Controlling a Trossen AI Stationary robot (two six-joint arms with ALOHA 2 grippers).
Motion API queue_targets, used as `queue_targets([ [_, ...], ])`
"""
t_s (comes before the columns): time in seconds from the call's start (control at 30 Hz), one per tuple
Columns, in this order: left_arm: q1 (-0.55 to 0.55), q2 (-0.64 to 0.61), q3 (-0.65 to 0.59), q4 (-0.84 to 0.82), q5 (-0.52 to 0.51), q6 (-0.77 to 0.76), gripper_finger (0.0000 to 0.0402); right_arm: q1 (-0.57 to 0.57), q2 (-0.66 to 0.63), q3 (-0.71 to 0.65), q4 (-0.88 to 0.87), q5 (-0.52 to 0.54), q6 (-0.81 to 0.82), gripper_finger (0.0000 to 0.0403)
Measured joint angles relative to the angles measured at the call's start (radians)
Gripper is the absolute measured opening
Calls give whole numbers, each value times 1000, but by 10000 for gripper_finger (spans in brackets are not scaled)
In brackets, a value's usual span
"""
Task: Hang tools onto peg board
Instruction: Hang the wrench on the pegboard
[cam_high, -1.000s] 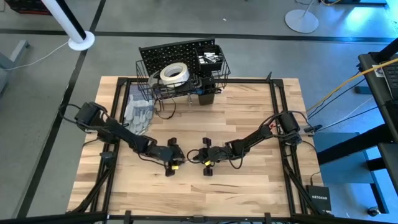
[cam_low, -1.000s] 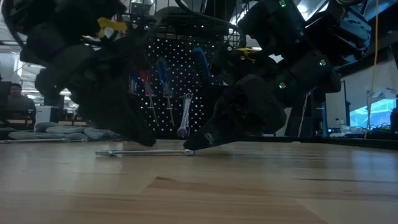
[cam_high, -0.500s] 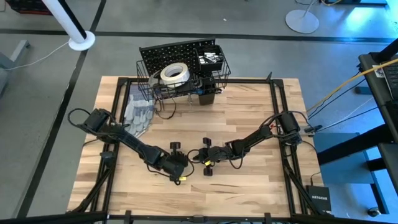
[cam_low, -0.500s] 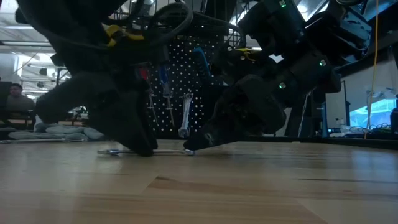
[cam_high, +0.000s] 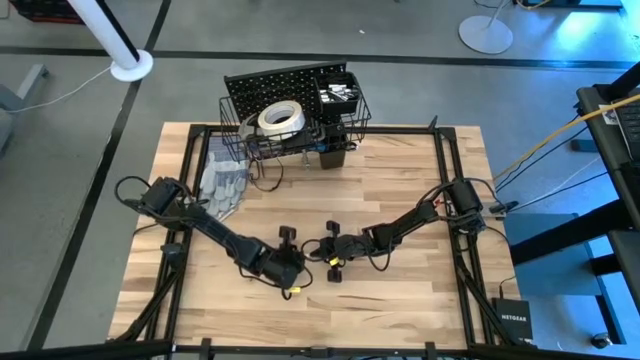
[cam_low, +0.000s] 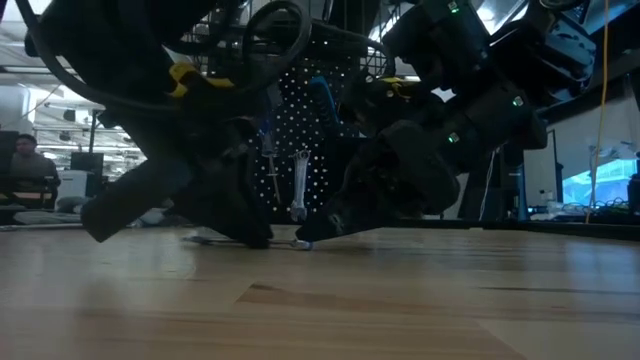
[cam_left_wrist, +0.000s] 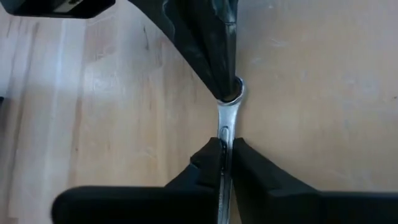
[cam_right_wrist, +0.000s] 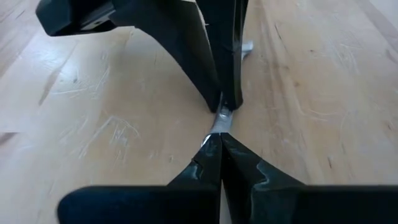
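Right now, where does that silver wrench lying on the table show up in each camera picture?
High view: hidden beneath the two grippers at table centre.
Low view: wrench lies flat on the table.
Left wrist view: wrench between the left gripper fingers.
Right wrist view: wrench at the right gripper tips.
Shared landmark: both grippers meet on it.

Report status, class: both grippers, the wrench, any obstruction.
Left gripper and right gripper both shut on slim silver metal wrench, flat on pale wooden table. Black perforated peg board stands beyond. Nothing in the way.

Both arms reach low toward the middle. The left gripper (cam_left_wrist: 222, 154) and right gripper (cam_right_wrist: 219, 148) meet tip to tip, fingers pinched together.
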Motion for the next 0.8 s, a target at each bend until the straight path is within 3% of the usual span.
queue_targets([
  [0.5,47,0,-17,46,-12,157,2,-2,-7,-3,-6,8,-1,10],
  [0.8,57,-22,7,44,-22,143,1,-2,-124,-8,-104,57,-1,10],
])
